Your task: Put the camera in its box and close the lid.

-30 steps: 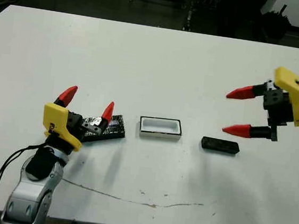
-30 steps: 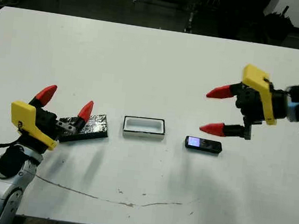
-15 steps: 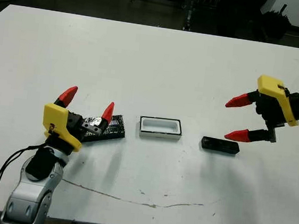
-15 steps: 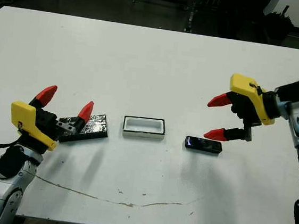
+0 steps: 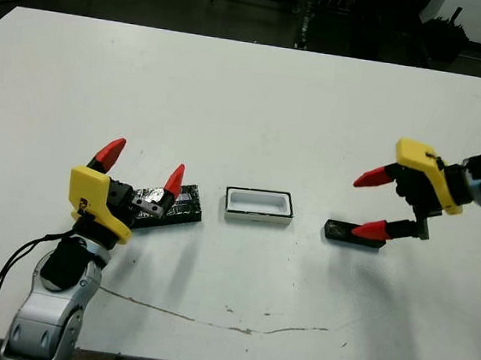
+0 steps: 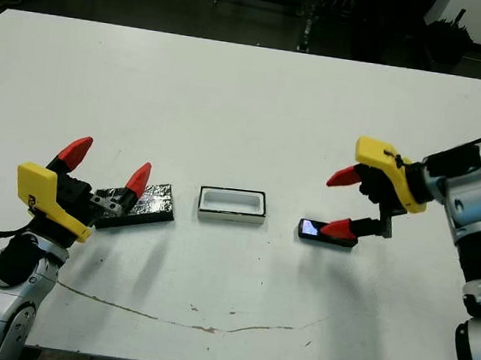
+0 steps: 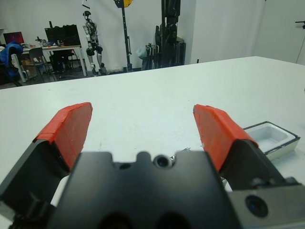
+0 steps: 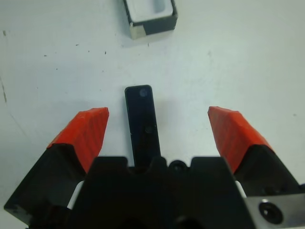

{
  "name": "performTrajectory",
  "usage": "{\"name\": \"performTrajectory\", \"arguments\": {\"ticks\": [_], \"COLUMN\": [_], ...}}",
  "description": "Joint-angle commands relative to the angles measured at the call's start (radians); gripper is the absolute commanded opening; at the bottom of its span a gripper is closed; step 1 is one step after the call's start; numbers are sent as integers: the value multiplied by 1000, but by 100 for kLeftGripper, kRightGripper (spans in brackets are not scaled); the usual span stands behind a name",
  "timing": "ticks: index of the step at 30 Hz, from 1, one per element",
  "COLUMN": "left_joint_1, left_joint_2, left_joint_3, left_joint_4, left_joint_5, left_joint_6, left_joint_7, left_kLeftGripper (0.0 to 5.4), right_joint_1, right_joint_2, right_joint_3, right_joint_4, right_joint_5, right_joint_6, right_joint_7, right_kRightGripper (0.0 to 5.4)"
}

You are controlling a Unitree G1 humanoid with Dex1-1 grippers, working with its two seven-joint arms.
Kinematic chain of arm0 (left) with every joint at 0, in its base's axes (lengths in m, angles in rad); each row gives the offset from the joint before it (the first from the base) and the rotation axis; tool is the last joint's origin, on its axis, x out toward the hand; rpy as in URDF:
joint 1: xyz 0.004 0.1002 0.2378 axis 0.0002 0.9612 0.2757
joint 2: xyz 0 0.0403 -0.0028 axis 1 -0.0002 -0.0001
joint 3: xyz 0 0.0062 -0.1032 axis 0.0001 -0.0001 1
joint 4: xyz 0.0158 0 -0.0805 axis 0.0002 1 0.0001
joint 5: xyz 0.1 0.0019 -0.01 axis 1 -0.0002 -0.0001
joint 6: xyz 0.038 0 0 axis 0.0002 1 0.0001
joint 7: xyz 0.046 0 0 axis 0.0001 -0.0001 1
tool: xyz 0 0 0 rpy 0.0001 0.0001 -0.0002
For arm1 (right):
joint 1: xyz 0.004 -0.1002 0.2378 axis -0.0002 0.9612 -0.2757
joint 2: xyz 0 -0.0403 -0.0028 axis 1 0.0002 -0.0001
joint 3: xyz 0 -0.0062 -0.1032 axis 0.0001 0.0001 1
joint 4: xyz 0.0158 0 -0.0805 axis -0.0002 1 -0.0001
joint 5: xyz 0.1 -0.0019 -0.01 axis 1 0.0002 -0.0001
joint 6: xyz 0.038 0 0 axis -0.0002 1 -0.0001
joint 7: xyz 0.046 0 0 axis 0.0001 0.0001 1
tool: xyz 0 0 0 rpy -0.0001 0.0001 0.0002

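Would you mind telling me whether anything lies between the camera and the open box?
Nothing visible does. The camera lies on bare table to the right of the box, under the open right hand. The lid lies to the left of the box.

Beyond the white table (image 5: 233,85), white walls (image 7: 228,28), a desk (image 7: 43,47) and dark equipment stands (image 7: 167,33).

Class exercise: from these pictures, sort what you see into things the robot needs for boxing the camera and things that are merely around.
Needed for the job:
camera, lying on the table
box, open and unfilled
lid, by the left gripper
right gripper, open over the camera

Merely around:
table
dark equipment stands beyond the table
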Motion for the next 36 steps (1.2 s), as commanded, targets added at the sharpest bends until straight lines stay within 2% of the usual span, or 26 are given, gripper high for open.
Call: {"name": "performTrajectory", "arguments": {"ticks": [1, 5, 13, 17, 27, 36], "left_joint_1": [5, 5, 5, 7, 12, 16], "left_joint_2": [17, 20, 20, 22, 24, 28], "left_joint_3": [7, 4, 5, 7, 13, 12], "left_joint_4": [-6, -15, -28, -27, -26, -25], "left_joint_5": [-1, 0, -3, -5, -16, -13], "left_joint_6": [17, 28, 50, 45, 48, 42], "left_joint_7": [-6, -1, 4, -2, -6, -9], "left_kLeftGripper": [540, 540, 540, 540, 540, 540], "right_joint_1": [10, 8, 17, 31, 68, 113], "right_joint_2": [15, 24, 41, 47, 55, 63], "right_joint_3": [12, 16, 16, 15, 3, -10], "right_joint_4": [27, 57, 84, 89, 59, 14], "right_joint_5": [-16, -22, -23, -34, -28, -18], "right_joint_6": [-23, -58, -52, -79, -34, -38], "right_joint_7": [1, 13, 15, -3, -15, -47], "right_kRightGripper": [539, 539, 539, 539, 539, 433]}}
